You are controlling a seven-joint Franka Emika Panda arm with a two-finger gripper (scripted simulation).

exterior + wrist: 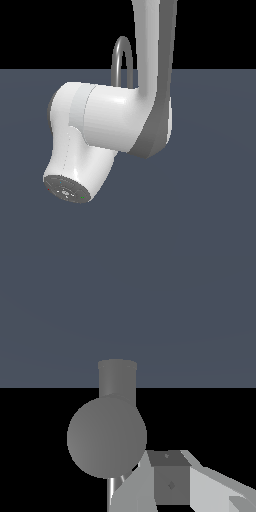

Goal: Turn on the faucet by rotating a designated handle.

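Occlusion is hampering things: the big white robot arm (120, 120) is hiding all but the arch of the slim grey metallic gooseneck faucet (122, 60) at twelve o'clock, its handle and the claw's state are showing nowhere in the outside view, so a blind approach is risking a nudged spout.

bare simulator scene (flat grey floor (210, 200))

Glossy white rounded arm (107, 122), dark grey joint bands, ringed grey end cap.

Flat slate-blue floor (210, 200), bare; black void above horizon, possibly wall; even, shadowless light.
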